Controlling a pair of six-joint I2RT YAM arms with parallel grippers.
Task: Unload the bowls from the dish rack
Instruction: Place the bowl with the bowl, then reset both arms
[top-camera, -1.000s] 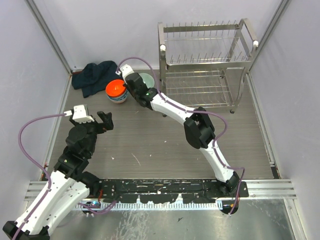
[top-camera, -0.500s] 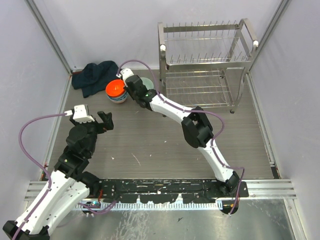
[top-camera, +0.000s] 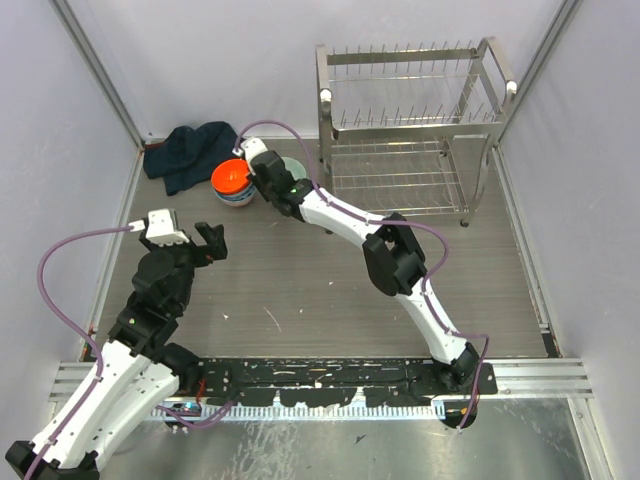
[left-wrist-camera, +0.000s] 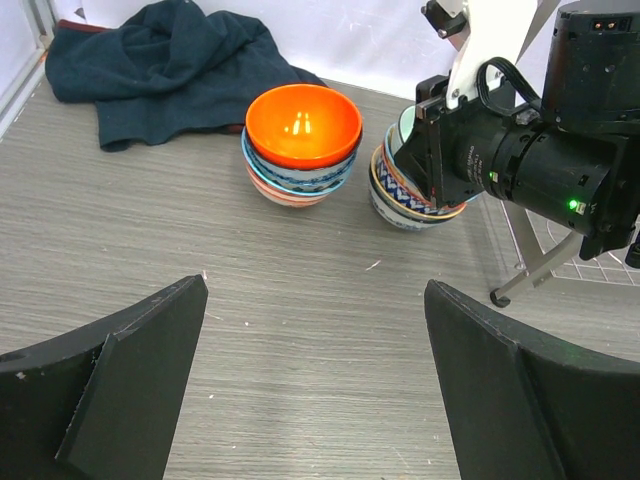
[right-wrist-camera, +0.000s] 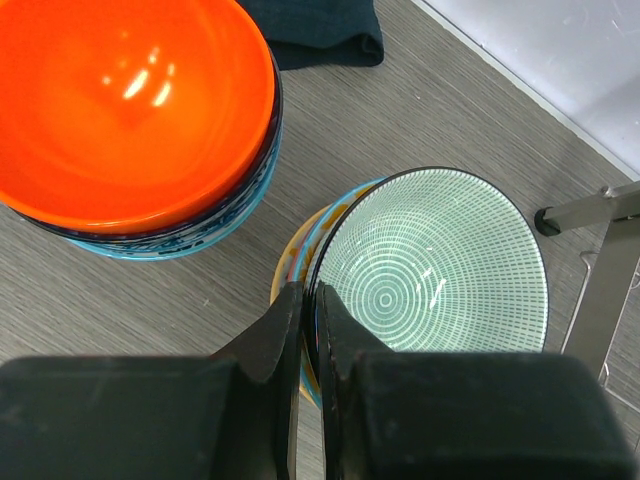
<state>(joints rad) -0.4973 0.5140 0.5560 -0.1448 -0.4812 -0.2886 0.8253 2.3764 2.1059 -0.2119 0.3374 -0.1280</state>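
The mint green bowl (right-wrist-camera: 435, 270) sits on top of a stack of patterned bowls (left-wrist-camera: 400, 190), just left of the dish rack (top-camera: 410, 130). My right gripper (right-wrist-camera: 308, 295) is shut on its near-left rim, one finger inside and one outside. The orange bowl (right-wrist-camera: 130, 100) tops a second stack (left-wrist-camera: 295, 175) close to the left. From the top view the rack's shelves look bare of bowls. My left gripper (left-wrist-camera: 315, 300) hangs open over the table, well in front of both stacks, with nothing between its fingers (left-wrist-camera: 130, 370).
A dark blue cloth (top-camera: 190, 152) lies crumpled at the back left, behind the orange bowl. A rack leg (right-wrist-camera: 600, 280) stands right beside the mint bowl. White walls close in the back and sides.
The right arm has barely moved, still holding the mint bowl's rim over the stack. The left arm has not moved.
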